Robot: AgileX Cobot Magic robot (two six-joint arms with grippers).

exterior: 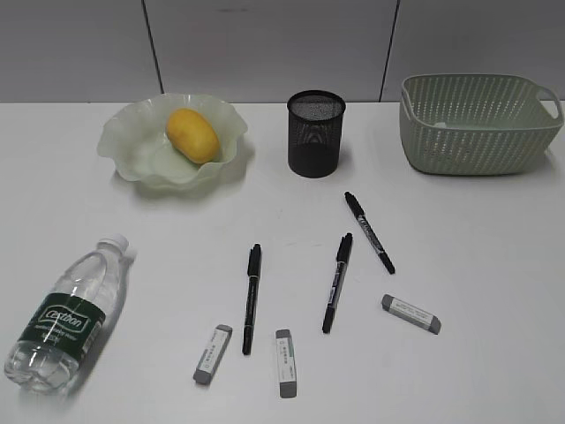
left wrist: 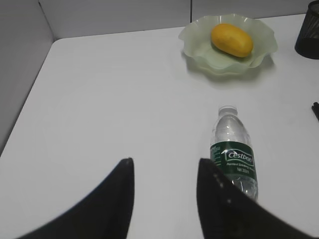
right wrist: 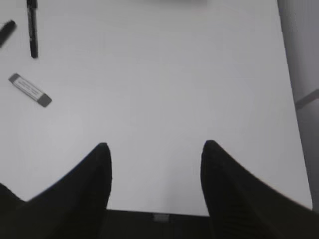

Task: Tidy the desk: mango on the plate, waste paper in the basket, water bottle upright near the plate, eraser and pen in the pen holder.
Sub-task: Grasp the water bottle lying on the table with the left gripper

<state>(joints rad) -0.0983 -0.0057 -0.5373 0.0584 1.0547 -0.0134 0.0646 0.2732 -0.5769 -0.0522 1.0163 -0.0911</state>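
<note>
Both claws are held high, part open, gripping nothing: left claw (left wrist: 164,184) hangs to the left of the water bottle (left wrist: 233,152), right claw (right wrist: 154,169) over bare counter (right wrist: 164,89).

Mango (exterior: 192,134) already lies on the plate (exterior: 128,141), so that step looks done. Basket (exterior: 477,124) stands far right; I can't see any waste paper from these views, possibly inside it. Pen holder (exterior: 315,132) stands between plate and basket, looks empty.

Step in hand, my read: the bottle. It lies flat at near left, cap pointing toward the plate. Left claw needs to move right and down, close across the body, tip it up and set it near the plate.

After that: three pens (exterior: 252,296) (exterior: 336,281) (exterior: 369,231) and three erasers (exterior: 213,353) (exterior: 285,362) (exterior: 411,314) lie loose mid-counter, all apart from each other.

Writing: bottle label reads "C'estbon", white on dark green. Pen and eraser print too small to read.
</note>
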